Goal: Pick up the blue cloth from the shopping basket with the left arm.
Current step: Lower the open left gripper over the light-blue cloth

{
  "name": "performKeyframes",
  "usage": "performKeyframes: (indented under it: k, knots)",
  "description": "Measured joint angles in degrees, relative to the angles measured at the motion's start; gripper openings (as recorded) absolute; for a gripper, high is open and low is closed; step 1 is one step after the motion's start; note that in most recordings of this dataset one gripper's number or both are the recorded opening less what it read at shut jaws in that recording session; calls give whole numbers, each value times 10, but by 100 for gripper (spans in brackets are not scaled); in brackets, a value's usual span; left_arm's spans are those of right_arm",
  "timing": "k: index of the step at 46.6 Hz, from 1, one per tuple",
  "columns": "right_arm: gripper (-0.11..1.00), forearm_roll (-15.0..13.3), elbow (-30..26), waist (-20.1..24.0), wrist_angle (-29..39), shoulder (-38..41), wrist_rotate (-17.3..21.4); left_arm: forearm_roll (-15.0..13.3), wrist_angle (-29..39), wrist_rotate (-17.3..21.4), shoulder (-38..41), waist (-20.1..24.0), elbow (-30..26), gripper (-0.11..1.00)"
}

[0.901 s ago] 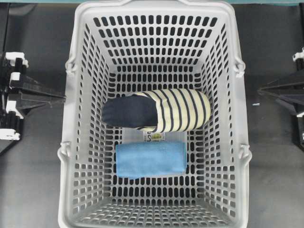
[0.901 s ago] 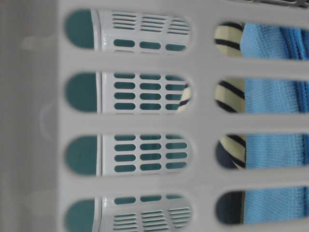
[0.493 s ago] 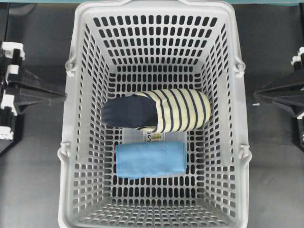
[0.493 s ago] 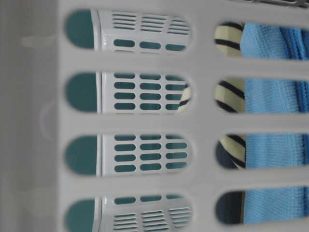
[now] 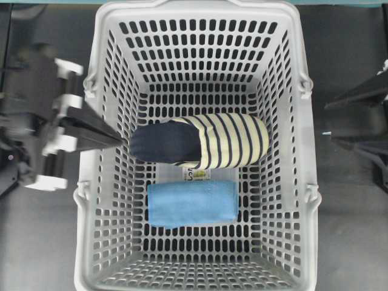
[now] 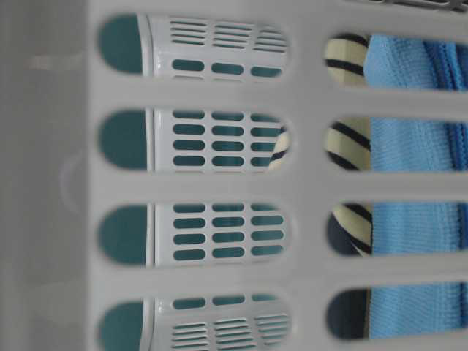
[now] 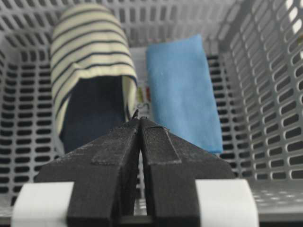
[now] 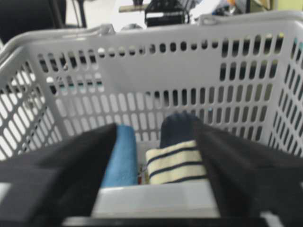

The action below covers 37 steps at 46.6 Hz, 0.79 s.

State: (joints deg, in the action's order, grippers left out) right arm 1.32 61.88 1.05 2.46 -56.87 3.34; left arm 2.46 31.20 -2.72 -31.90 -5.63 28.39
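The blue cloth (image 5: 191,203) lies folded flat on the floor of the grey shopping basket (image 5: 309,139), near its front. My left gripper (image 5: 123,141) is shut and empty. Its tip reaches over the basket's left rim, above the navy end of the striped roll and up-left of the cloth. In the left wrist view the shut gripper (image 7: 139,120) points between the roll and the cloth (image 7: 182,90). My right gripper (image 5: 330,124) is open and empty, outside the basket's right wall. The right wrist view shows the cloth (image 8: 120,156) past the rim (image 8: 151,201).
A navy and cream striped rolled fabric (image 5: 230,140) lies across the basket's middle, just behind the cloth, and also shows in the left wrist view (image 7: 90,52). A white printed packet (image 5: 198,174) peeks out between them. The basket walls (image 7: 265,94) stand high on all sides.
My left gripper has swung right from the table's left side to over the basket's left rim. My right gripper's fingers have spread apart. The cloth and roll have not moved.
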Motion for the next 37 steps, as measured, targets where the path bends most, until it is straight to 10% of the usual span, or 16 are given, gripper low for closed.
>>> performKeyframes:
  k: [6,20,37]
  knots:
    - [73,0,1,-1,1,0,-1,0,41,-4,49,-5,-44,13]
    - [72,-1,0,0,1,-5,-2,0,142,-71,196,-21,-166,90]
    - [72,-1,1,-1,1,-12,-4,-1,156,-91,338,-50,-218,91]
